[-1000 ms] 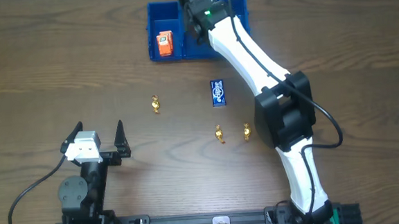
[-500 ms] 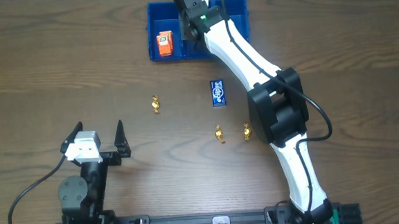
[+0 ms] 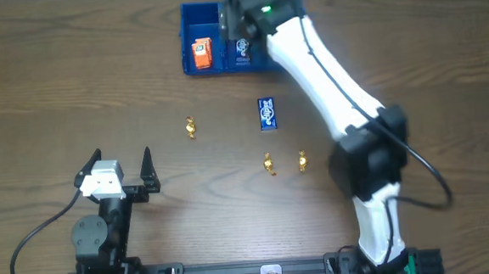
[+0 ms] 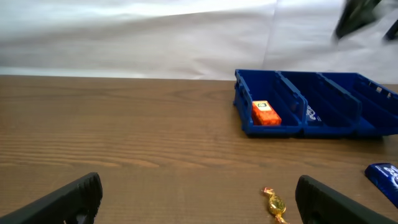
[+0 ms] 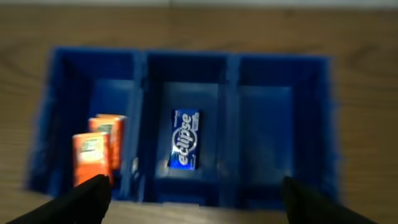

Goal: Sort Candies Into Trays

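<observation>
Right claw point(image 5: 196, 198): I see it wide apart, empty, above the tray point(image 3: 185, 39).
Left claw point(image 3: 121, 153): spread, holding nothing.
Tray: orange candy point(image 3: 201, 53) in end bin, blue pack point(image 5: 185, 139) in middle.
Desk point(image 3: 71, 80): second blue pack point(image 3: 267, 113), three gold candies point(image 3: 191, 127) point(image 3: 268, 164) point(image 3: 302, 160).

Blue three-compartment tray point(image 3: 186, 39) with sorted and unsorted candies.
Left compartment holds two orange packs point(image 5: 99, 149). The middle compartment holds one blue pack point(image 5: 185, 139), lying flat and lengthwise. Outside the tray, a second blue pack point(image 3: 267, 113) lies flat nearby. The left gold candy point(image 3: 191, 127) lies apart, while the middle gold candy point(image 3: 269, 164) and right gold candy point(image 3: 302, 160) lie close together.
</observation>
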Robot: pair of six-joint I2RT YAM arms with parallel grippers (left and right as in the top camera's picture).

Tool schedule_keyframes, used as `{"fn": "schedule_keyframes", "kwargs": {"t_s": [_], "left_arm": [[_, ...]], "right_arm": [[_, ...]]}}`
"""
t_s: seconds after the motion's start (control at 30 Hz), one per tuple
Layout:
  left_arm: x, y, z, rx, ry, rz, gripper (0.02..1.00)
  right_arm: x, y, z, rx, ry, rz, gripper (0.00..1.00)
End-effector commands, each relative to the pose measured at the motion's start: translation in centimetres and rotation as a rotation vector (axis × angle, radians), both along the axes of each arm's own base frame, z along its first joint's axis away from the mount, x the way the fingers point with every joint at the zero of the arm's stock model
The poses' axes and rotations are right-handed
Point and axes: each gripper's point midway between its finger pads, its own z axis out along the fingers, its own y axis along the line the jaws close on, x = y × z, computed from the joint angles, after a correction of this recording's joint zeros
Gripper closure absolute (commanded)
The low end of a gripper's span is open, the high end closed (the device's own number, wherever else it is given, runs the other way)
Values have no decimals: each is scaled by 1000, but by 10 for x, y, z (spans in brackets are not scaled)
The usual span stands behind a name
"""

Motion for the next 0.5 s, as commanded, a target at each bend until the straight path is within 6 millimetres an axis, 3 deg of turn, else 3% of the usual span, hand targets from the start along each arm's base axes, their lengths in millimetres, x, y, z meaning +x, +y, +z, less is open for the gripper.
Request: {"fn": "schedule_keyframes", "kwargs": {"t_s": [0.03, 0.13, 0.17, 0.2, 0.33, 0.5], "left_arm": [[-1, -2, -16, 11, 48, -15, 20], [-1, -2, -16, 11, 48, -15, 20], [-1, -2, -16, 11, 48, -15, 20], [-1, -2, -16, 11, 48, -15, 23], [-1, -2, -16, 11, 48, -15, 20], [-1, -2, -16, 11, 48, -15, 20]], "right_arm": [[-41, -15, -1, -2, 101, 18, 91], [-84, -21, -61, 7, 239, -1, 86], [-101, -25, -92, -2, 306, -16, 80], [-108, -28, -108, -7, 336, -31, 80], [-125, -35, -154, -27, 394, -33, 77], [-133, -36, -187, -53, 472, -32, 77]]}}
